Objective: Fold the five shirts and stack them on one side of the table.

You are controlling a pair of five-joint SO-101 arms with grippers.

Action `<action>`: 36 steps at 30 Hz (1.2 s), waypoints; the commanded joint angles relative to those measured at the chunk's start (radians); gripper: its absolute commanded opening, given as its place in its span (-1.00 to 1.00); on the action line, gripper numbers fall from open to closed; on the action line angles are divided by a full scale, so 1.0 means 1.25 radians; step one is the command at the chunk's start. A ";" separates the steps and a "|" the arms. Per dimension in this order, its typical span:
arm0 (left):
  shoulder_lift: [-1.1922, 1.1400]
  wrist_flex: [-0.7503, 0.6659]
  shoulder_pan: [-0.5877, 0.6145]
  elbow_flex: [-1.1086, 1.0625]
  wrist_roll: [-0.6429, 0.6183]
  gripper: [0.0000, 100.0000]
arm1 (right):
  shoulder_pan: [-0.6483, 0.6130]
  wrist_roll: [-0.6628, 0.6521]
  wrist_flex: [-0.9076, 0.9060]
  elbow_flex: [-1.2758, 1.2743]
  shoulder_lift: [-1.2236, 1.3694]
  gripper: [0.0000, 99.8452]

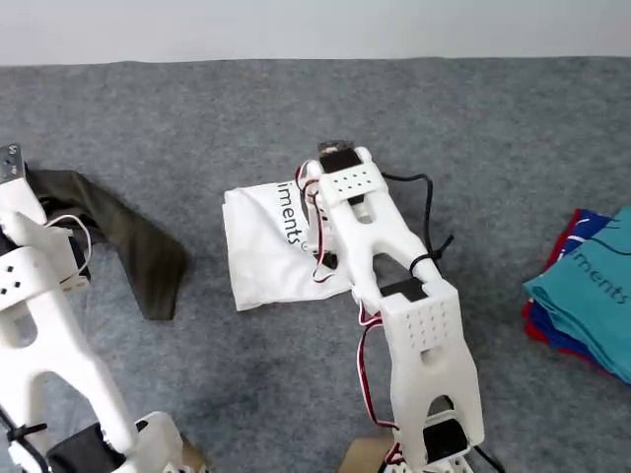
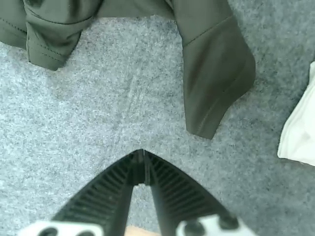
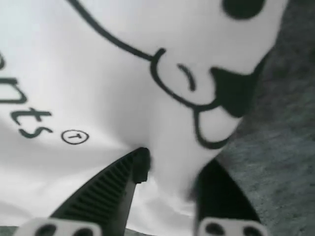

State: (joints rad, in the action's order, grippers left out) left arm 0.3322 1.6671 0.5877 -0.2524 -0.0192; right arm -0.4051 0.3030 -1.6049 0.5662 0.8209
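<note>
Right wrist view: right gripper [image 3: 172,174] has a bunched fold of the white shirt [image 3: 123,73] between its fingers. Cloth fills the gap, and it's closing on it. That shirt lies mid-table, partly folded and creased.

Left gripper [image 2: 143,167] hovers over the bare table [image 2: 74,123], fingers pressed together on nothing. The dark shirt [image 2: 211,73] is just ahead of it, loose and unfolded on the left side. The folded stack [image 1: 587,296] sits at the right edge, well apart from both.

Handling guess: thin jersey, light, fully limp, no stiffness to keep a fold. A one-point lift will likely drape and undo the layers. The felt-like table probably drags on the cloth.

Better hold: at an edge or corner, through all layers. Lift low and slide rather than carry. Avoid pinching only the top layer.
</note>
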 commanded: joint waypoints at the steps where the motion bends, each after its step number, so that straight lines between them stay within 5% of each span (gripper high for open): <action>1: 0.028 -0.011 0.004 0.003 0.006 -1.00 | 0.006 -0.012 -0.042 0.032 0.024 -0.98; 10: 0.033 -0.006 0.004 0.003 0.006 -1.00 | 0.080 -0.080 -0.122 0.055 -0.111 -0.98; 18: 0.034 0.011 0.004 0.003 0.005 -1.00 | 0.233 -0.384 -0.141 0.055 -0.202 -0.98; 27: 0.034 0.023 0.004 0.004 0.005 -1.00 | 0.404 -0.845 0.002 0.055 -0.107 -0.98; 36: 0.034 0.025 0.004 0.004 0.005 -1.00 | 0.449 -1.014 0.128 0.055 -0.095 -0.98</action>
State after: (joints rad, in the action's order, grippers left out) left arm 0.3383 1.6886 0.5877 -0.2524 -0.0192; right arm 0.1442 -0.9260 -1.4776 0.6137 0.7196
